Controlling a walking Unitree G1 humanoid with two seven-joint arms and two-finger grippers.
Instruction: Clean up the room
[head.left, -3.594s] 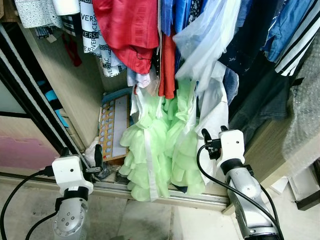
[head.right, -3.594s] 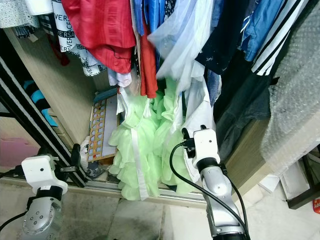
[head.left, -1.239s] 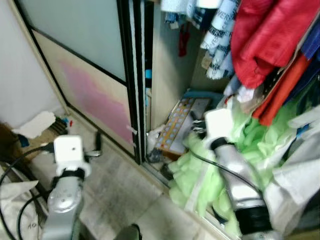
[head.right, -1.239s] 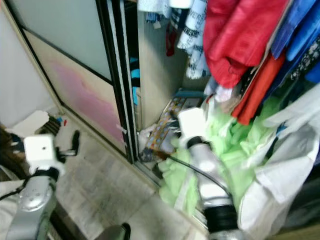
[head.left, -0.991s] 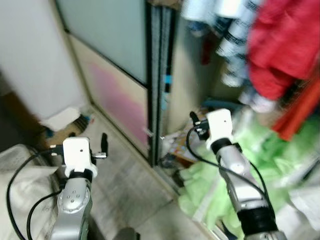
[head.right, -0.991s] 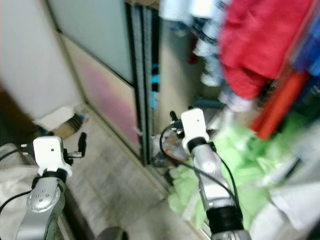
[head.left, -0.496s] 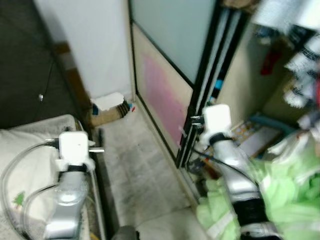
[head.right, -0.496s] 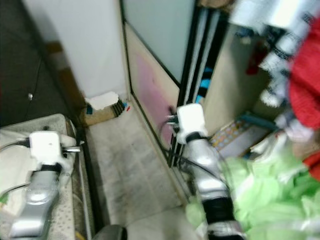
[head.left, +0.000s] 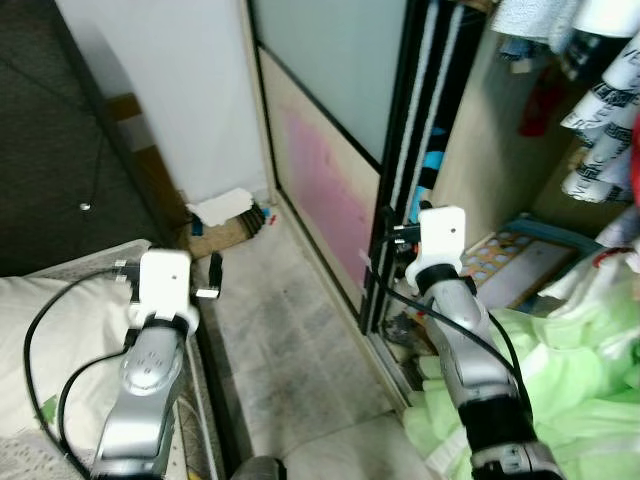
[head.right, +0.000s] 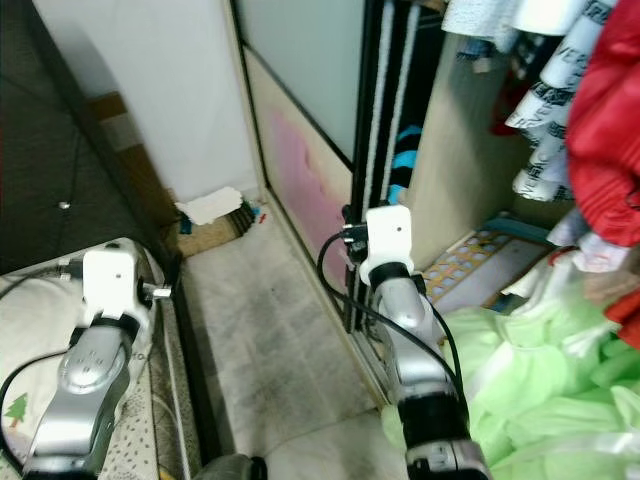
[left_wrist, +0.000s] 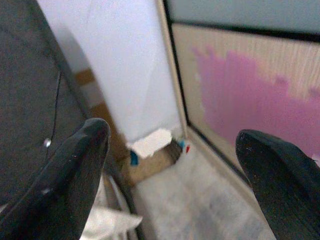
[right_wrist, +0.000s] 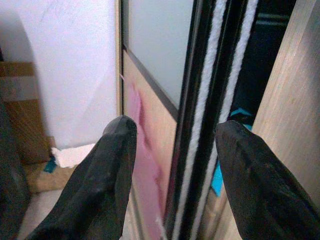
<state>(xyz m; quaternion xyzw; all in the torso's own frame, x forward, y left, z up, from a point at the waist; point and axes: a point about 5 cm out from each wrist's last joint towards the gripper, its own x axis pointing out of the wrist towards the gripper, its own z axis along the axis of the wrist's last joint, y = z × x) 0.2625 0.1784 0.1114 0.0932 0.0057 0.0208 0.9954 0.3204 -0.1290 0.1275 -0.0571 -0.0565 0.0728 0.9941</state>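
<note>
A grey tiled floor (head.left: 300, 340) runs between a bed with a pale patterned cover (head.left: 50, 350) and a sliding wardrobe door with a frosted glass top and a pink-stained wooden panel (head.left: 325, 190). The left claw (left_wrist: 175, 170) hangs over the bed's edge with its two black fingers spread wide and empty. The right claw (right_wrist: 172, 170) is also spread and empty, raised just in front of the door's black frame (head.left: 400, 180). Beyond the left claw, a white crumpled paper (head.left: 222, 207) lies on a brown cardboard box (head.left: 215, 238) in the corner (by the white wall). To the right, a pale green ruffled garment (head.right: 520, 390) spills from the open wardrobe, under hanging clothes (head.right: 560, 70).
</note>
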